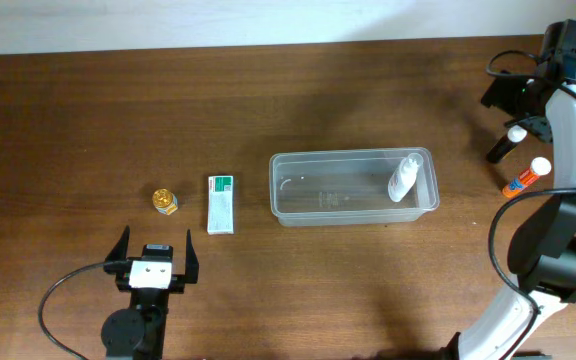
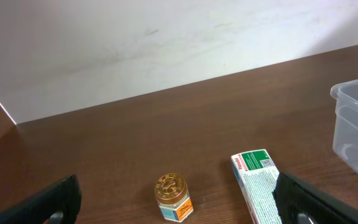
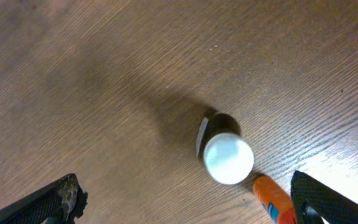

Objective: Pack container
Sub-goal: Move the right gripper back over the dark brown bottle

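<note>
The clear plastic container (image 1: 348, 156) lies right of the table's middle, with a white bottle (image 1: 404, 178) leaning inside at its right end. A small gold-lidded jar (image 1: 165, 201) and a white and green box (image 1: 221, 204) lie to its left. My left gripper (image 1: 154, 252) is open and empty just in front of them; its wrist view shows the jar (image 2: 173, 194), the box (image 2: 258, 180) and the container's corner (image 2: 353, 106). My right gripper (image 1: 503, 122) is open over a dark bottle with a white cap (image 3: 227, 157) and an orange tube (image 3: 272, 200) at the far right.
The dark bottle (image 1: 508, 140) and the orange tube (image 1: 526, 178) lie near the table's right edge, beside the right arm's gripper. A pale wall runs along the table's far edge (image 2: 166, 50). Cables trail from both arms.
</note>
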{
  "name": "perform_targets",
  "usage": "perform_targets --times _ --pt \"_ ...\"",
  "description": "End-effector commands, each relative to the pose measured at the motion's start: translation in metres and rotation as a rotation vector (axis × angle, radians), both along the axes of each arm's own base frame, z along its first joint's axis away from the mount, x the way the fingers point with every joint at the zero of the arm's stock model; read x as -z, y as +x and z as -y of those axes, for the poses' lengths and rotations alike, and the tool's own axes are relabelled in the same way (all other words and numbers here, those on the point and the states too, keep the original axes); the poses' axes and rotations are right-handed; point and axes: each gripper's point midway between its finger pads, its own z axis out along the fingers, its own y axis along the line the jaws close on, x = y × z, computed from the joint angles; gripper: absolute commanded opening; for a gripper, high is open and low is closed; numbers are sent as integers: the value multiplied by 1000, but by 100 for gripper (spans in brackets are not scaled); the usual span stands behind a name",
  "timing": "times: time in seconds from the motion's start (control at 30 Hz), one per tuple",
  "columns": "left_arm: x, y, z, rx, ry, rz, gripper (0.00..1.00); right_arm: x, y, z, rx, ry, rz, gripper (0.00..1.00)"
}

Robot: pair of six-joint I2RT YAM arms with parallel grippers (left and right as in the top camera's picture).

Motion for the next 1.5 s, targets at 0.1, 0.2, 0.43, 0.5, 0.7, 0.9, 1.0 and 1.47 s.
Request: perform_targets --times 0.1,0.2,0.43,0.5,0.7,0.9,1.0,1.47 --pt "1 0 1 11 8 0 99 22 -1 14 51 28 -29 97" --pt "1 0 1 11 8 0 99 32 0 14 51 36 -44 96" --pt "1 0 1 11 7 0 99 51 3 16 52 47 -66 89" --pt "1 0 1 11 8 0 99 52 5 16 51 47 -62 84" --pt "1 0 1 11 8 0 99 54 6 15 48 57 -59 79" --pt "1 0 1 11 8 0 99 54 7 15 53 56 -53 79" --pt "1 0 1 11 8 -1 99 57 9 16 69 62 -51 79" --pt "1 0 1 11 8 0 99 76 10 17 87 76 -74 64"
